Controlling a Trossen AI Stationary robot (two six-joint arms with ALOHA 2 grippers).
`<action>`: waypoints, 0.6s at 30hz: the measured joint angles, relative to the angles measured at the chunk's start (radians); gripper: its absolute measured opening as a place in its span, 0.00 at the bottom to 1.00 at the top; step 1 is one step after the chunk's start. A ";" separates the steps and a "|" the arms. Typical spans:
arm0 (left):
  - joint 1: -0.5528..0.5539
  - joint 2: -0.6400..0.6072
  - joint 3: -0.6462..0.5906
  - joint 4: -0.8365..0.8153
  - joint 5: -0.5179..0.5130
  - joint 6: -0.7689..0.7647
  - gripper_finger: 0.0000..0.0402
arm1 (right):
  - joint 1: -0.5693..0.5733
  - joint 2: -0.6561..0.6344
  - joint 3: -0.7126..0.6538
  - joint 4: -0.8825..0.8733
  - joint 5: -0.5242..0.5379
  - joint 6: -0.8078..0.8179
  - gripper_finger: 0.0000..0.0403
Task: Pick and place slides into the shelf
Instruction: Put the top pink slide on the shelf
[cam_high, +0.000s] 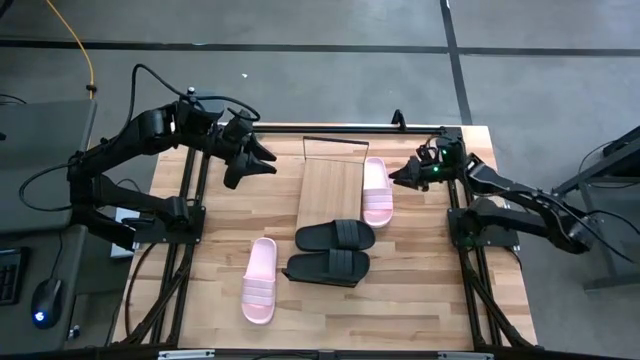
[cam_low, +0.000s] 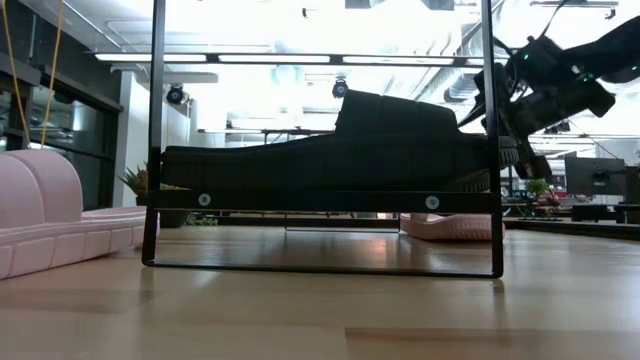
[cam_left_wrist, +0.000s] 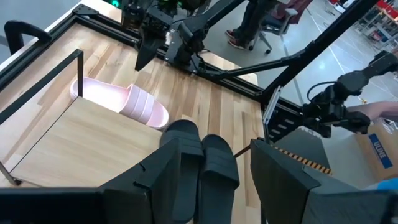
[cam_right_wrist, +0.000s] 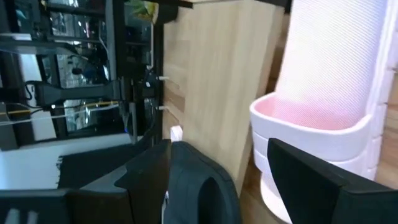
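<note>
The shelf, a light-wood board on a black wire frame, lies mid-table. One pink slide rests sole down along the board's right edge, also seen in the wrist views. Two black slides lie side by side on the board at its near end. A second pink slide lies at the near left. My left gripper hangs open above the table left of the shelf. My right gripper stands open just right of the first pink slide, touching nothing.
Black frame rails run along both sides of the wooden tabletop. The shelf's upright wire end rises at the board's far end. Bare tabletop shows at the near right.
</note>
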 joint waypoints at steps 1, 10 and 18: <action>0.000 0.000 0.000 0.000 0.000 0.000 0.45 | -0.012 0.023 0.006 -0.001 -0.021 -0.018 0.63; 0.000 0.000 0.000 0.002 -0.027 0.024 0.45 | -0.078 0.259 0.212 -0.046 -0.097 -0.266 0.63; 0.000 0.000 0.000 0.001 -0.026 0.006 0.45 | -0.145 0.514 0.466 -0.518 -0.125 -0.733 0.63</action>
